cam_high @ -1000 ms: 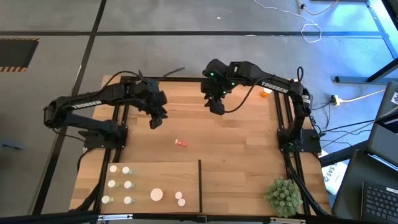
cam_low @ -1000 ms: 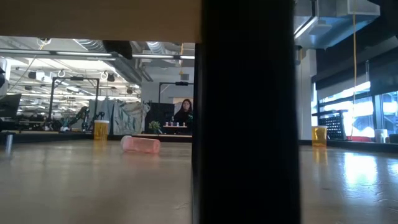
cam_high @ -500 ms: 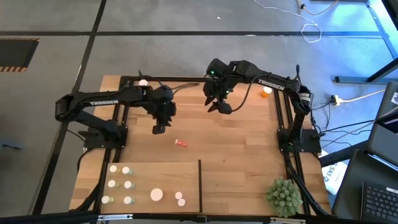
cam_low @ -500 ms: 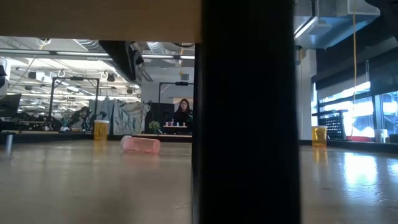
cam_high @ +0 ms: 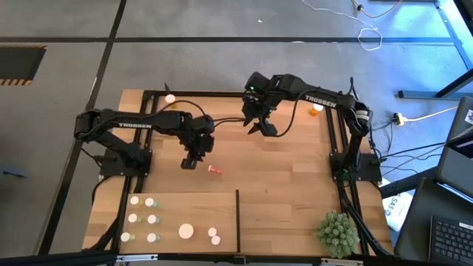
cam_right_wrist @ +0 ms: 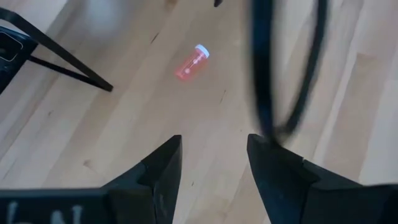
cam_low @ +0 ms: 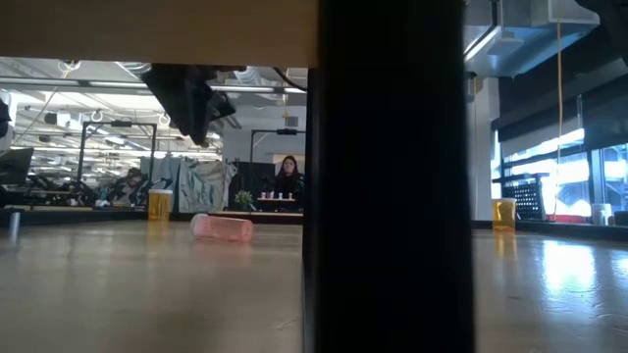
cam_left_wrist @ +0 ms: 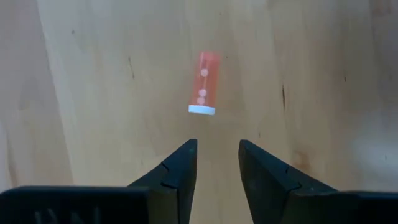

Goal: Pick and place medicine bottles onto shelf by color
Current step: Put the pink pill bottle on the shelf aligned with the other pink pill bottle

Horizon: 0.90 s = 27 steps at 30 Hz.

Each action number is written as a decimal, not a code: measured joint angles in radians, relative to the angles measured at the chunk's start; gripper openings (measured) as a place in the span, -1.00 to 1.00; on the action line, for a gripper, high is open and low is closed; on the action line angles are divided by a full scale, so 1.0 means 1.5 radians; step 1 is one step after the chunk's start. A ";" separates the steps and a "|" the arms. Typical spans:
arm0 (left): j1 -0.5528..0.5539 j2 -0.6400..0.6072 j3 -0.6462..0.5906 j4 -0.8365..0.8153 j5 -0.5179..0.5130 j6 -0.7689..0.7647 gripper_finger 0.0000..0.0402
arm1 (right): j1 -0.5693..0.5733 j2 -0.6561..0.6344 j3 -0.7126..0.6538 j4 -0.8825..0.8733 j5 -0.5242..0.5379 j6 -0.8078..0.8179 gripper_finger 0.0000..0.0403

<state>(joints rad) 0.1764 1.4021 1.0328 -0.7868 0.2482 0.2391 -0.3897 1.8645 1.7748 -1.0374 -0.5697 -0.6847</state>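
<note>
An orange medicine bottle (cam_high: 216,171) with a white cap lies on its side on the tabletop (cam_left_wrist: 204,84) (cam_low: 223,227). My left gripper (cam_high: 191,161) hangs just left of it and above it, open and empty (cam_left_wrist: 217,155); the low view shows it as a dark shape (cam_low: 191,98) above the bottle. My right gripper (cam_high: 264,127) hovers farther back, open and empty (cam_right_wrist: 214,152), with the same bottle (cam_right_wrist: 191,64) ahead of it. Several white-capped bottles (cam_high: 151,219) stand on the pale shelf (cam_high: 185,203), left of its dark divider (cam_high: 238,220).
Another orange bottle (cam_high: 316,109) stands at the table's far right, and a white-capped one (cam_high: 170,97) at the far left. A spiky green plant ball (cam_high: 336,233) sits at the near right corner. A dark cable (cam_right_wrist: 286,74) loops before the right wrist camera. The divider (cam_low: 388,176) blocks the low view's middle.
My left gripper has moved toward the table's near edge and right, sinking toward the lying orange bottle, and has rolled at the wrist. My right gripper has sunk a little and rolled. The bottle has stayed where it was.
</note>
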 joint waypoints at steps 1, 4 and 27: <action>0.000 0.000 0.000 0.001 -0.001 -0.005 -0.44 | 0.000 0.000 0.000 0.000 0.000 0.000 -0.08; 0.000 0.000 0.000 0.001 -0.018 -0.023 -0.44 | 0.000 0.000 0.000 0.001 0.000 0.000 -0.08; -0.002 0.000 0.000 -0.006 -0.004 -0.040 -0.39 | 0.000 0.000 0.000 0.001 0.001 0.002 -0.08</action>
<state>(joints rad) 0.1734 1.4017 1.0328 -0.7963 0.2425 0.1785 -0.3893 1.8645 1.7752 -1.0355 -0.5686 -0.6823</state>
